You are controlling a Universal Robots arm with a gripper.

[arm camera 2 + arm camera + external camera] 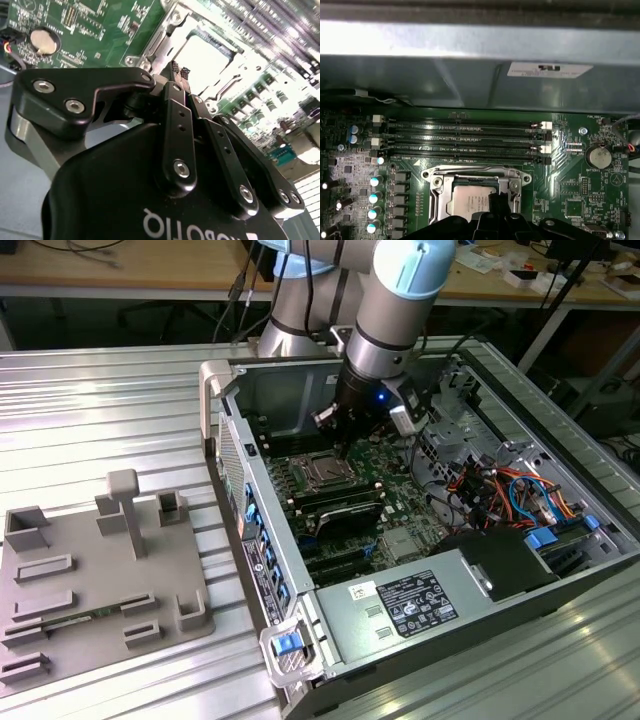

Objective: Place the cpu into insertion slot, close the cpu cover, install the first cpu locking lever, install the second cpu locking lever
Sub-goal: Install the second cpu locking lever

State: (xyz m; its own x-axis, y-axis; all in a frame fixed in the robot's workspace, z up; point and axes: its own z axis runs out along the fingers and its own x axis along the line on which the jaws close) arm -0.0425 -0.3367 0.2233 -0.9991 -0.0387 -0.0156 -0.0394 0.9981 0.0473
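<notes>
1. The gripper (pixel 179 70) is seen with its fingers drawn together, nothing visibly held between them; the tips are poised just above the edge of the insertion slot (pixel 475 197).
2. The cpu (pixel 471 202) is seated in the slot, its silver-grey top visible in both wrist views.
3. The cpu cover (pixel 437 182) is lowered as a metal frame around the chip.
4. Beyond the socket, the long black memory slots (pixel 465 137) are noted on the green circuit board (pixel 570 190).
5. In the exterior view, the open computer case (pixel 480 570) is laid on the ribbed metal surface (pixel 100 410), with a grey fixture tray (pixel 90 580) to the exterior view's left.
</notes>
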